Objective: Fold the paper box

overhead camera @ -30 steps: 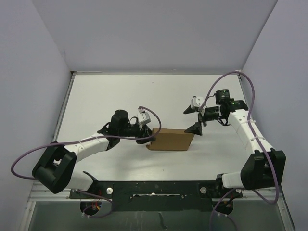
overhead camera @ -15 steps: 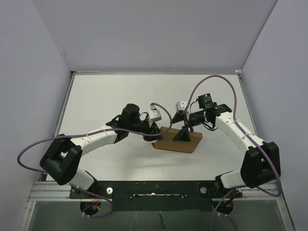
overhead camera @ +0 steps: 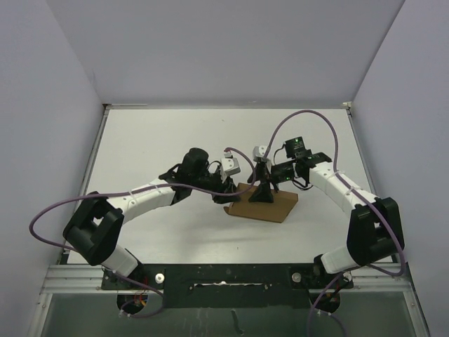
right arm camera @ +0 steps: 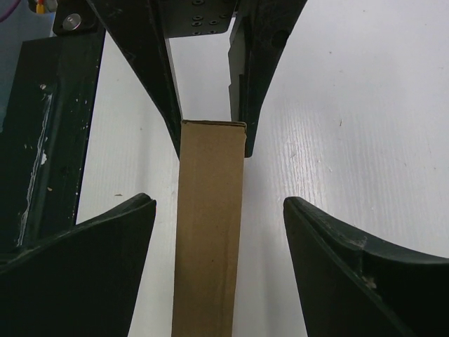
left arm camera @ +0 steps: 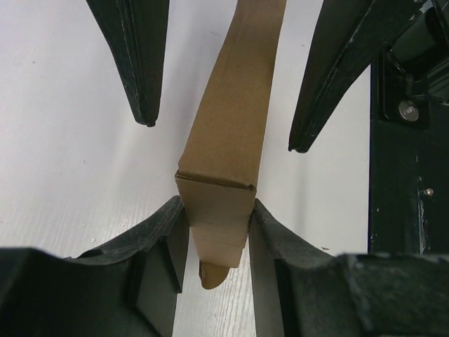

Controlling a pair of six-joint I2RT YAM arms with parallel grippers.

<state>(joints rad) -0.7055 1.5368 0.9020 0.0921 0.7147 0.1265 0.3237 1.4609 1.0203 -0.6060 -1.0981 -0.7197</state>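
The paper box (overhead camera: 270,206) is a thin brown cardboard box, folded shut, held up on edge over mid-table. My left gripper (overhead camera: 231,188) is shut on its left end; in the left wrist view the jaws (left arm camera: 216,210) pinch the narrow end of the box (left arm camera: 235,105), with a small flap tip poking out below. My right gripper (overhead camera: 261,191) is open and straddles the box near its middle. In the right wrist view its fingers (right arm camera: 91,260) stand wide on both sides of the box (right arm camera: 209,239) without touching it.
The white table (overhead camera: 154,147) is walled by grey panels left, right and behind. A black rail (overhead camera: 224,274) with the arm bases runs along the near edge. Purple cables loop off both arms.
The right gripper has moved left and down over the box and now straddles it. The left gripper has carried the box's left end right and back, turning the box slightly.
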